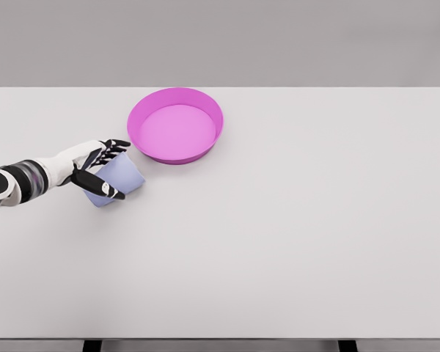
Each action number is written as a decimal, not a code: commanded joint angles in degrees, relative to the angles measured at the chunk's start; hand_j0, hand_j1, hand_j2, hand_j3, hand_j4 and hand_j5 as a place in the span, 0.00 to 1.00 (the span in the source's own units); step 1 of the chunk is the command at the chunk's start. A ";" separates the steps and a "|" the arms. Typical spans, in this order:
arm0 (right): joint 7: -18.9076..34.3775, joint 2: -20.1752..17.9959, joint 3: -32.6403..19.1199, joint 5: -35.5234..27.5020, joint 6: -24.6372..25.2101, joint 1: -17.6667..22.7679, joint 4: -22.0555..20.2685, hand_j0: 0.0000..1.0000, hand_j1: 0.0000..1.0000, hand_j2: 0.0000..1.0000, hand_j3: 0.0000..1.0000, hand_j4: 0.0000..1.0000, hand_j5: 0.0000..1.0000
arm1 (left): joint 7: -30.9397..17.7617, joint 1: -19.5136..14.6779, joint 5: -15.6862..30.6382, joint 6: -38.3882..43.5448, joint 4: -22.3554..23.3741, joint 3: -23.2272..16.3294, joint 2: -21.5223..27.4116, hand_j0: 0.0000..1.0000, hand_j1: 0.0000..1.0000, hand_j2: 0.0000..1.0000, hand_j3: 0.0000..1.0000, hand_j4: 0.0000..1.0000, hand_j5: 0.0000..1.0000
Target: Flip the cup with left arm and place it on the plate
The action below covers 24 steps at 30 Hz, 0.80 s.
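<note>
Gripping the cup [117, 180] with my left hand [95, 167]: thumb runs across the near side toward the cup's lower right side, the other fingers [116, 145] reach over the far side, so the cup sits pinched between them. Cup is pale lavender-blue and tilted, not upright; it leans with one end pointing down-left toward me and the other end up-right. Can't tell from this angle which end is the mouth, and can't tell whether it touches the table [293, 242] or sits just above it. It's on the left part of the table, near the plate [176, 125] but apart from it, below and to the left of the plate's near rim. Plate is magenta, round, with a raised rim, sitting flat on the far-centre area of the white table; nothing in it. My left forearm comes in from the left edge, white with dark joint segments, wrist angled toward the plate. Fingertips of my upper fingers point roughly at the plate's left rim, close to it but not touching. Right arm doesn't show in the head view.
</note>
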 commanded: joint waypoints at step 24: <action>0.02 0.00 -0.02 0.03 -0.01 0.00 0.00 1.00 1.00 1.00 1.00 1.00 1.00 | 0.13 2.90 3.17 -15.17 -0.01 7.84 0.86 0.43 0.43 0.43 0.43 0.43 0.43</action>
